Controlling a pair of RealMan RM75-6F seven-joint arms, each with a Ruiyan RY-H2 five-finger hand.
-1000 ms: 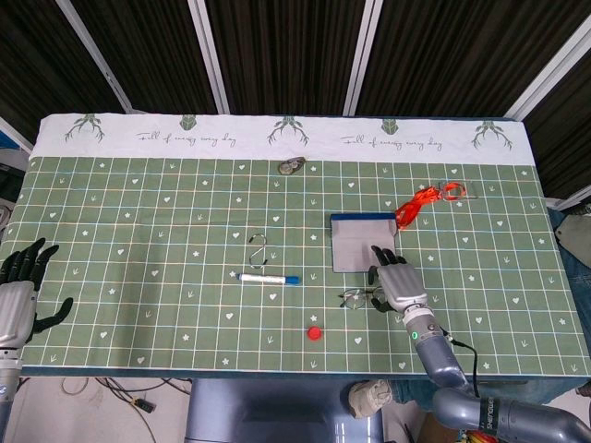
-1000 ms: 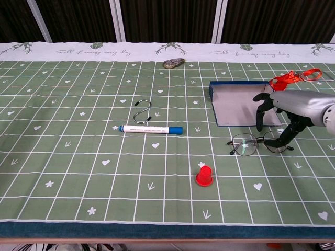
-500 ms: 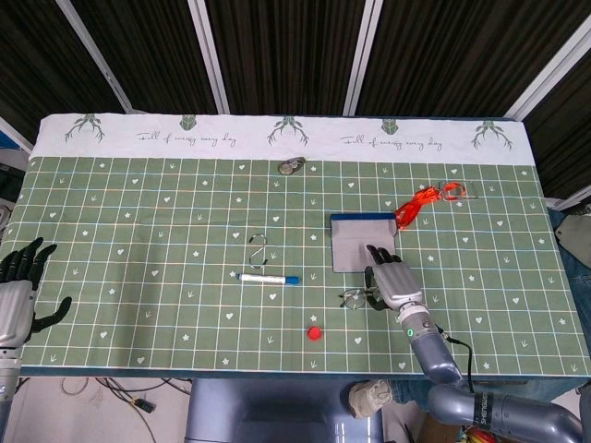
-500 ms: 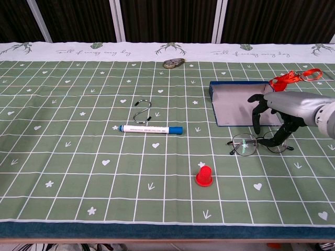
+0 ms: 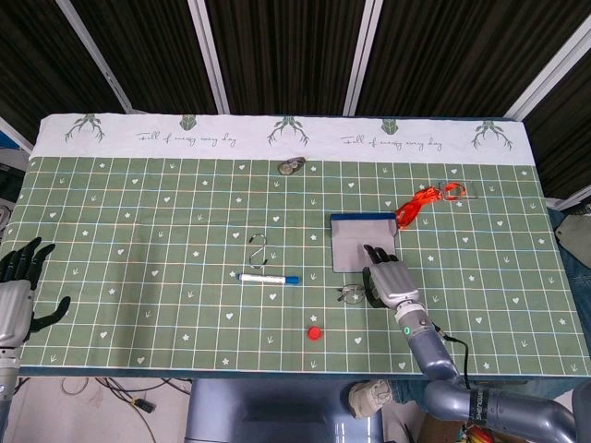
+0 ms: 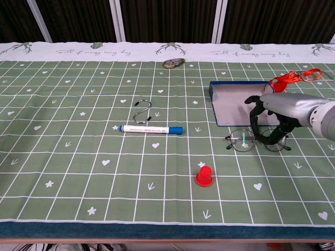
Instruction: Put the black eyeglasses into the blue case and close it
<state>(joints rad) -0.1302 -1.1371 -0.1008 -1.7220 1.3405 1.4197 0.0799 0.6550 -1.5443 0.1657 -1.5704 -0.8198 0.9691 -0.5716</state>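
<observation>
Since a second ago my right hand has slid a little toward the table's middle, and the black eyeglasses have shifted that way with it and sit slightly higher on the cloth than before. In the chest view the dark fingers curl down over the frame around the bridge, between the two lenses; whether they truly pinch it or only press on it I cannot tell. In the head view the same hand covers most of the glasses, with one lens peeking out on its left.

I see the blue case lying open just beyond the glasses, its pale grey lining up and the blue edge along the far side; the fingers reach over its near edge.

My left hand hangs at the far left table edge in the head view, fingers spread, holding nothing.

Also on the green checked cloth: a blue-capped marker, a metal S-hook, a small red cap, an orange lanyard past the case, and a small metal object near the far edge
</observation>
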